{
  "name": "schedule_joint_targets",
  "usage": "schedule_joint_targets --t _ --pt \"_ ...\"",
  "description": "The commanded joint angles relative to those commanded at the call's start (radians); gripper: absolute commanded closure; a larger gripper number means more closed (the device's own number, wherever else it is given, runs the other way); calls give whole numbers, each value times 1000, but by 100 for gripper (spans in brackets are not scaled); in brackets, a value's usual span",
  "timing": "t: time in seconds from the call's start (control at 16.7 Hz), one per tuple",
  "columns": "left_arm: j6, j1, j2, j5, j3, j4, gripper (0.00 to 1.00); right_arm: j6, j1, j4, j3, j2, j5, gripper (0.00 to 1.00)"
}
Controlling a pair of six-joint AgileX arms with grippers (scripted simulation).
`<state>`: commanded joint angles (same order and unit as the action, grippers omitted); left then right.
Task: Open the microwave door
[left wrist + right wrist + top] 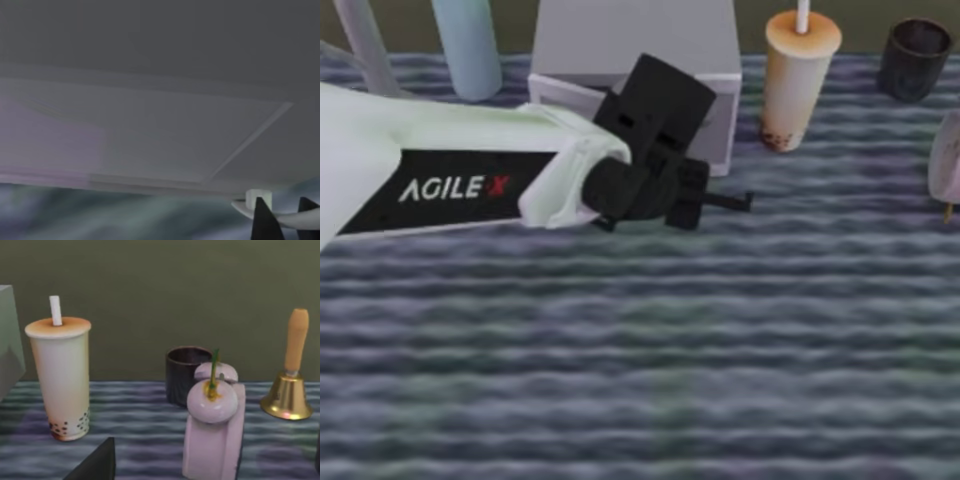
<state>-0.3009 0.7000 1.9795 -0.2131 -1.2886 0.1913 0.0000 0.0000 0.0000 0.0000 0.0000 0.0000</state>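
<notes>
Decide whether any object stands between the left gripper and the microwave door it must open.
Nothing visible does. In the top view the black left gripper sits right at the front of the boxy light-grey microwave. The left wrist view shows the flat grey door panel close up, with the pale handle at the fingertips.

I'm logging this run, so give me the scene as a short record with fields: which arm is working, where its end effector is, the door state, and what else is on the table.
working arm: left arm, reaching across from the table's left
left end effector: low in front of the microwave, at the handle bar, fingers on either side of it
microwave door: fills the left wrist view; how far open cannot be told
right arm: not seen in the top view
other items: cup with straw, dark cup, brass bell, light blue cylinder
</notes>
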Motion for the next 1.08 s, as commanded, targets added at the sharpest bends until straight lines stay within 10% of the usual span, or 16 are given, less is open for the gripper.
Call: schedule_joint_targets --t 1.08 --pt "24 -9 -15 13 24 -12 100 0 0 0 0 0 0 0"
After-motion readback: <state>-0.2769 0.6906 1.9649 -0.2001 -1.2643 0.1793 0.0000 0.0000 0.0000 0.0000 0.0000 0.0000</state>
